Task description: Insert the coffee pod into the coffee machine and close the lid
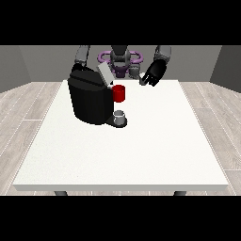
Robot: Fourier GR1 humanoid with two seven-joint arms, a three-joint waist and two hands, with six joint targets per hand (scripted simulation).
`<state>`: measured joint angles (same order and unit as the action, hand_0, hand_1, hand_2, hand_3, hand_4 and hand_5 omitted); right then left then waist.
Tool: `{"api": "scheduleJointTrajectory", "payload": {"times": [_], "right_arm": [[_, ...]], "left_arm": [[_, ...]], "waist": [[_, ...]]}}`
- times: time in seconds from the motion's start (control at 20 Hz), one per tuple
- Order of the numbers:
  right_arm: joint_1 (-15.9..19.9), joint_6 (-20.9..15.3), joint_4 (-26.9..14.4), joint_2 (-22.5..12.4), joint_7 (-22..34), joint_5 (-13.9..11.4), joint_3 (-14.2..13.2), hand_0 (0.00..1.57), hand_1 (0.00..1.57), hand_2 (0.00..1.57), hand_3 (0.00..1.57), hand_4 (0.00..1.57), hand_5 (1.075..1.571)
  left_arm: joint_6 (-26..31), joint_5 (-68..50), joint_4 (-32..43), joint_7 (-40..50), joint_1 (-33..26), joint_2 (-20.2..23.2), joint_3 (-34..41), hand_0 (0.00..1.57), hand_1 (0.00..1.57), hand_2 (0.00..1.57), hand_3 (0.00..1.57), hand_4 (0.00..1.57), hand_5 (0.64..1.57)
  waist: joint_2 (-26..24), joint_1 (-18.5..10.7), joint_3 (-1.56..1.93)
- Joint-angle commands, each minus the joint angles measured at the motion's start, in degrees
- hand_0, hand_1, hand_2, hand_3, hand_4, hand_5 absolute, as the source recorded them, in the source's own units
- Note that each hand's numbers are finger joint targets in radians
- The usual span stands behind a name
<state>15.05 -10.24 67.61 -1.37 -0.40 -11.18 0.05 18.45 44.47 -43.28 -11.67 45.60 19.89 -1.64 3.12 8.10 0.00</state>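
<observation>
Fingers of hand at view's right (pixel 153 74) relaxed, holding nothing — raised beside coffee machine (pixel 90 100); lid (pixel 105 74) tilted open; other hand partly hidden.

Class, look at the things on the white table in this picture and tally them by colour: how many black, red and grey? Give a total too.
Black: 1, the coffee machine
Red: 1, the red container at the machine's top
Grey: 1, the small cup on the machine's base
Total: 3
</observation>
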Motion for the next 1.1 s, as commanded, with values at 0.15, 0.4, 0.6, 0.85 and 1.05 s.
{"api": "scheduleJointTrajectory", "payload": {"times": [0.15, 0.4, 0.6, 0.85, 1.05], "right_arm": [[3.20, 1.34, 1.05, -0.73, -0.88, 0.98, -0.63, 0.00, 0.00, 0.00, 0.00, 0.00, 1.571], [2.57, -0.46, 3.52, 1.12, -2.61, 0.58, 0.26, 0.00, 0.00, 0.00, 0.00, 0.00, 1.571], [4.95, 2.19, 2.47, -2.42, -2.64, 1.28, -1.42, 0.00, 0.00, 0.00, 0.00, 0.00, 1.571], [4.25, 1.32, 6.81, -0.74, -0.30, 0.81, 0.25, 0.00, 0.00, 0.00, 0.00, 0.26, 1.571], [9.90, 0.03, 4.57, -1.86, -1.43, 1.57, -2.79, 0.00, 0.00, 0.00, 0.00, 0.00, 1.571]], "left_arm": [[5.52, -1.62, -1.16, 4.06, 9.56, 0.37, 2.77, 1.42, 1.42, 1.42, 1.38, 0.54, 1.571], [4.81, -3.48, 0.33, 7.54, 13.34, 0.51, 6.66, 1.23, 1.23, 1.26, 1.27, 0.50, 1.571], [7.66, -4.67, 0.53, 9.90, 20.04, 3.36, 9.00, 1.26, 1.26, 1.29, 1.27, 0.49, 1.571], [6.69, -3.13, 2.90, 8.86, 20.62, 5.71, 9.05, 1.23, 1.23, 1.28, 1.25, 0.48, 1.571], [7.76, -3.66, 2.65, 9.46, 26.50, 6.91, 10.00, 1.24, 1.24, 1.29, 1.25, 0.48, 1.571]], "waist": [[1.08, 2.40, 0.01], [3.05, 5.23, 0.00], [5.76, 6.15, 0.01], [6.99, 9.28, 0.00], [12.29, 8.67, 0.02]]}}
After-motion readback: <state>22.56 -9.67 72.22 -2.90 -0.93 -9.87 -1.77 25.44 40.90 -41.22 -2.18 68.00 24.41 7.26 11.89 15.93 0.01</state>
